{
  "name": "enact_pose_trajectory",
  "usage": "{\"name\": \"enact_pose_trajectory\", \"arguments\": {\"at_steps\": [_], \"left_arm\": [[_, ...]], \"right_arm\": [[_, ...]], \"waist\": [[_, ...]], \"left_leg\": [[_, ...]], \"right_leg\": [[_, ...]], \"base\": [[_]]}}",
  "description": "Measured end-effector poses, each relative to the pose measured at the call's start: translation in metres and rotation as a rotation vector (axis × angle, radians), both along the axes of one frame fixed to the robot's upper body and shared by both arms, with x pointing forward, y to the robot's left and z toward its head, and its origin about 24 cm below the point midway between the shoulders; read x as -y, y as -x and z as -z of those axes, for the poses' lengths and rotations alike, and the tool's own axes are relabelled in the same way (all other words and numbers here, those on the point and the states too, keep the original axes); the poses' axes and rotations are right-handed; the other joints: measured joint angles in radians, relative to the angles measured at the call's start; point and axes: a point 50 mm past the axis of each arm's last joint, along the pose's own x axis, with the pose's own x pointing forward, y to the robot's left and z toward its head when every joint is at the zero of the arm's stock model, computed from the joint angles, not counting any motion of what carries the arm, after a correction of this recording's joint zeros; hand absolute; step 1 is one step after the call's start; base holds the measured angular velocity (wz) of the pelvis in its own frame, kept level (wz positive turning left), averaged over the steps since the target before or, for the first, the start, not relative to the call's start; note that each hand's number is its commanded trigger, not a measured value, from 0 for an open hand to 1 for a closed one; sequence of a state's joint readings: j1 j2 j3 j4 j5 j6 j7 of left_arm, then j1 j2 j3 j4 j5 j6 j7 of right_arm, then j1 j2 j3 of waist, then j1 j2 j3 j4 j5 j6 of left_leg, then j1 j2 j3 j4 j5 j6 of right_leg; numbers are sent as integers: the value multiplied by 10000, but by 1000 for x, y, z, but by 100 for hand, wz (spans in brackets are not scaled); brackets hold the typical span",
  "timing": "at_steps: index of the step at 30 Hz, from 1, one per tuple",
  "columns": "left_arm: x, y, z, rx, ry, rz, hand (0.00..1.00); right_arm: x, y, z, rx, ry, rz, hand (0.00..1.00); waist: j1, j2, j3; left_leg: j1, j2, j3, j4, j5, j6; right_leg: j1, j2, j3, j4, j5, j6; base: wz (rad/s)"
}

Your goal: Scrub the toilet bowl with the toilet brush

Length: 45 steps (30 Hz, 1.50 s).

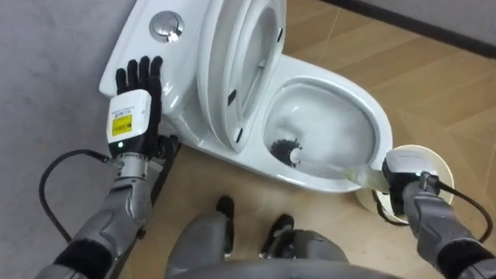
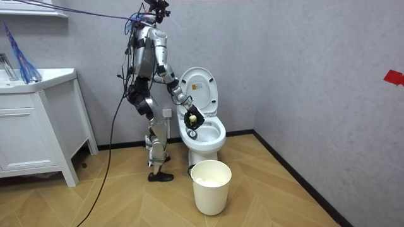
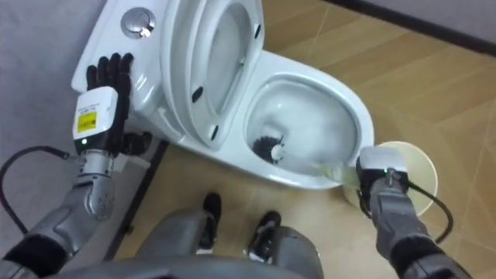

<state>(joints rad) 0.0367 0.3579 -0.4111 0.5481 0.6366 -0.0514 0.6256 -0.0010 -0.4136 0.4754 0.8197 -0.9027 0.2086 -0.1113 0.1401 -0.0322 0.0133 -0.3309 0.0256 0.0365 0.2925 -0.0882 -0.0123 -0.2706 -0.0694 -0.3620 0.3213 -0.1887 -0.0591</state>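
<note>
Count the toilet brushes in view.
1. The toilet brush has its dark head in the toilet bowl, its pale handle held in the right hand at the rim. Another could be hidden behind the toilet.

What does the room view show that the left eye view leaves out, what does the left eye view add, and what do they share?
Room view: the robot standing beside the toilet, and a white cabinet. Left eye view: the flush button, the toilet brush with its head in the bowl, and the left hand flat on the tank. Both: the toilet with lid raised, the right hand gripping the brush handle, and the pale bin.
</note>
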Motion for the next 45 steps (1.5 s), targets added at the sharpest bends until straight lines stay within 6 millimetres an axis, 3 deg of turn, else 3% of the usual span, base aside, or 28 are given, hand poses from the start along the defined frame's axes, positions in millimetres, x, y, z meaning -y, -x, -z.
{"name": "enact_pose_trajectory", "arguments": {"at_steps": [3,7,14,21,26,36,37,45], "left_arm": [[-3,13,6,-400,44,-265,0],[-8,32,13,-952,254,-645,0],[-16,66,23,-1672,481,-1427,0],[-18,75,23,-1679,833,-2169,0],[-29,85,24,-1830,685,-2817,0],[-42,126,34,-2764,1047,-4401,0],[-42,130,35,-2891,1111,-4539,0],[-52,168,50,-3888,2227,-7019,0]], "right_arm": [[-3,18,8,-360,-311,371,100],[-5,48,18,-961,-696,1037,100],[-8,78,27,-1594,-1053,1915,100],[-12,76,28,-1903,-1328,1963,100],[-12,75,30,-2008,-1340,2061,100],[-7,82,34,-2399,-1587,3056,100],[-7,83,34,-2416,-1622,3156,100],[0,103,40,-2963,-1741,4137,100]], "waist": [[-23,-21,-45],[-157,4,-173],[-225,36,-193],[-111,31,-185],[43,16,-166],[459,-6,-151],[514,15,-119],[893,32,-112]], "left_leg": [[684,-5,18,-384,-45,-27],[1466,-12,27,-795,-99,-65],[2466,-41,8,-897,-314,-126],[2860,-65,-180,-928,-319,-135],[2887,-91,-468,-918,-321,-138],[2915,-240,-1073,-857,-364,-207],[2928,-254,-1167,-854,-365,-208],[3172,-266,-1230,-920,-366,-209]], "right_leg": [[631,81,60,-347,47,33],[1408,154,28,-731,77,-11],[2572,204,14,-1203,-103,60],[2962,221,13,-1359,-246,24],[3216,247,-246,-1428,-281,-2],[3507,192,-888,-1515,-520,71],[3552,189,-960,-1533,-524,67],[3744,173,-927,-1519,-608,63]], "base": [[-7],[0],[-1],[-2],[17],[21],[14],[-1]]}}
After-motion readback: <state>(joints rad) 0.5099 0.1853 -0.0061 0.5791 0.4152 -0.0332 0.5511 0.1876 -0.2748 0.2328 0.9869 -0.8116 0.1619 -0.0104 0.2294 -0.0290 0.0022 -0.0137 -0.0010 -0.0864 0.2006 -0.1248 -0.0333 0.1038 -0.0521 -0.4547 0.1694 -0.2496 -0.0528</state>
